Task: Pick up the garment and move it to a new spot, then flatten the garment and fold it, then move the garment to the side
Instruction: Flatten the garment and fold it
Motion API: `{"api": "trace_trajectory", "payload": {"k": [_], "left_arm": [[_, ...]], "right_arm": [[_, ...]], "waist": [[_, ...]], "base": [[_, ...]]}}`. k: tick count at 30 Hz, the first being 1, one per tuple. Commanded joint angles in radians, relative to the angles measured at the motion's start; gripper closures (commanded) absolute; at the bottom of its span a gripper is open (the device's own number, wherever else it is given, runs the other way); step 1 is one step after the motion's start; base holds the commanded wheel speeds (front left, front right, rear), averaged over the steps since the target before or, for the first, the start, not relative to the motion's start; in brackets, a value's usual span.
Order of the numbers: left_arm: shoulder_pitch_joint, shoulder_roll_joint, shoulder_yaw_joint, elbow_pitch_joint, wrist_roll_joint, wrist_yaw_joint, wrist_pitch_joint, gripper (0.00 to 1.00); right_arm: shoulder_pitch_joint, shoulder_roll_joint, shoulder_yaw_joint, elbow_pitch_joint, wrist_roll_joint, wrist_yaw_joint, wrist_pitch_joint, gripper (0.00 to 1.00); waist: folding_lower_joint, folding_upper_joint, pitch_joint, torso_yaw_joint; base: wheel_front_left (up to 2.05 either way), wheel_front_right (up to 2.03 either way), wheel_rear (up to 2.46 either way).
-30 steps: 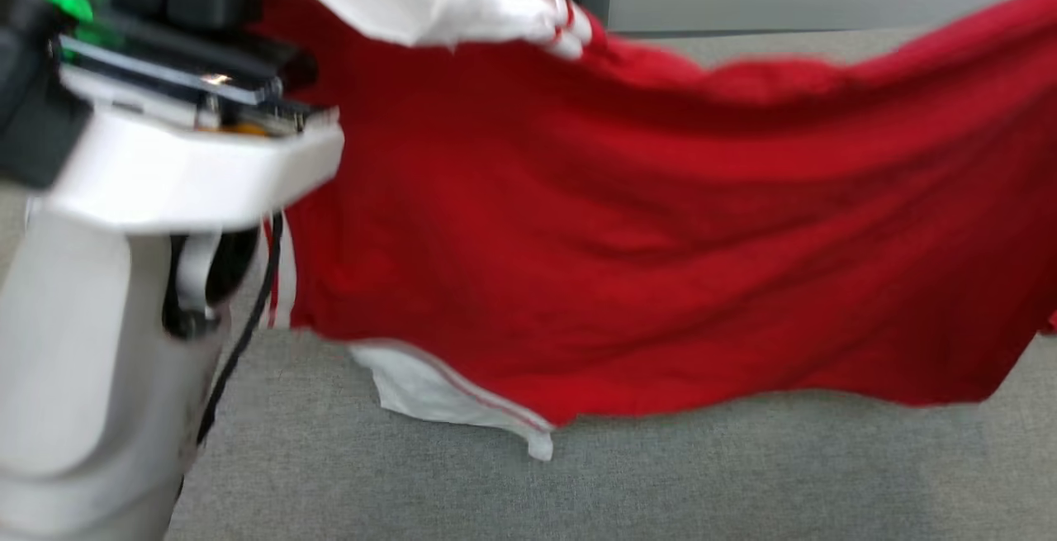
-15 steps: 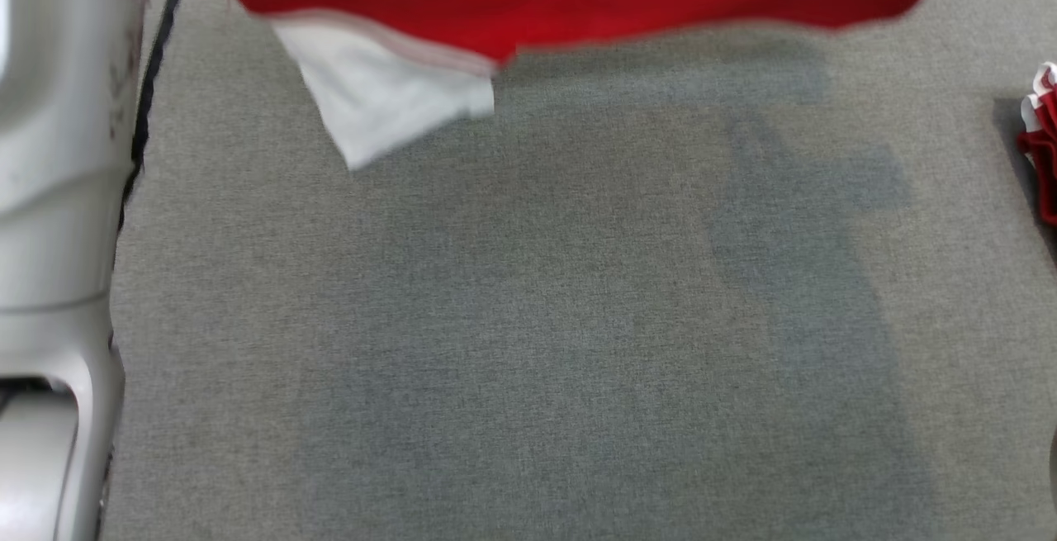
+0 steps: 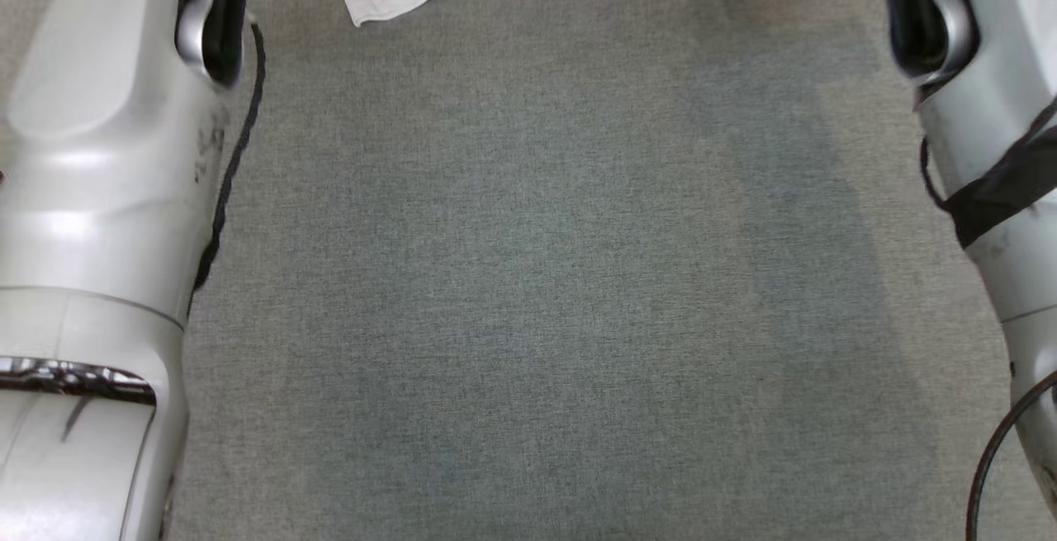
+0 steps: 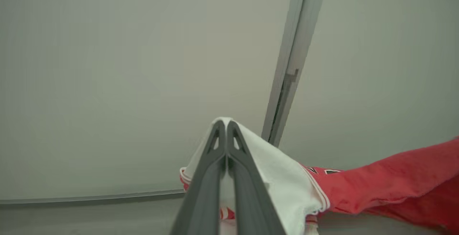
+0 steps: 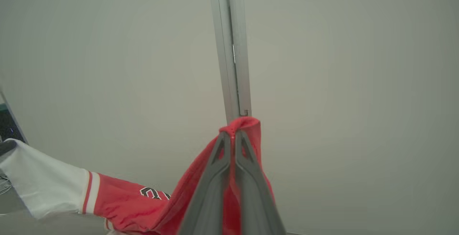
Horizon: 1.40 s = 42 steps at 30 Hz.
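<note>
The garment (image 4: 394, 181) is held aloft over the table's (image 3: 528, 277) far end: white sleeve pinched by the closed left gripper (image 4: 226, 125), red edge clamped by the right gripper (image 5: 233, 134). Soft and floppy, likely; corners are best gripped.

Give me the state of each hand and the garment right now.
garment, lifted and slung between both hands, not yet flattened or folded.
left hand, shut on a white part of the garment.
right hand, shut on a red fold of the garment.
</note>
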Motion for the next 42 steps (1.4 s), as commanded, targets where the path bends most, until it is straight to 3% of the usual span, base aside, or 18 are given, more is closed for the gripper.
{"api": "trace_trajectory", "payload": {"k": [1, 7, 11, 21, 28, 35, 42], "left_arm": [[0.019, -0.001, 0.017, 0.021, -0.017, -0.007, -0.008, 1.00], [0.121, -0.005, 0.061, -0.002, -0.026, -0.008, -0.008, 1.00], [0.254, -0.008, 0.120, -0.089, -0.029, -0.013, -0.008, 1.00], [0.694, -0.012, 0.214, -0.398, 0.031, -0.027, -0.008, 1.00], [1.037, -0.018, 0.223, -0.685, 0.068, 0.006, -0.004, 1.00], [1.313, -0.009, 0.195, -1.034, 0.089, 0.077, 0.162, 1.00], [1.500, 0.011, 0.167, -1.349, 0.117, 0.138, 0.356, 1.00]], "right_arm": [[0.007, -0.001, 0.032, 0.028, 0.029, 0.000, -0.020, 1.00], [0.083, -0.004, 0.100, 0.040, 0.086, 0.000, -0.039, 1.00], [0.224, -0.030, 0.066, -0.061, 0.114, 0.000, -0.039, 1.00], [0.710, -0.074, -0.046, -0.350, 0.075, 0.000, -0.039, 1.00], [0.992, -0.080, -0.111, -0.463, 0.062, 0.000, -0.038, 1.00], [1.216, -0.078, -0.213, -0.611, 0.035, 0.000, 0.047, 1.00], [1.409, -0.019, -0.298, -0.807, -0.014, 0.000, 0.187, 1.00]], "waist": [[0.0000, 0.0000, 0.021, 0.005], [0.0000, 0.0000, 0.028, 0.001], [0.0000, 0.0000, 0.005, 0.003], [0.0000, 0.0000, -0.121, 0.005], [0.0000, 0.0000, -0.240, 0.013], [0.0000, 0.0000, -0.335, 0.031], [0.0000, 0.0000, -0.387, 0.041]], "base": [[0.00, 0.00, 0.00], [0.00, 0.00, 0.00], [0.00, 0.00, 0.00], [0.00, 0.00, 0.00], [0.00, 0.00, 0.00], [0.00, 0.00, 0.00], [0.00, 0.00, 0.00]]}}
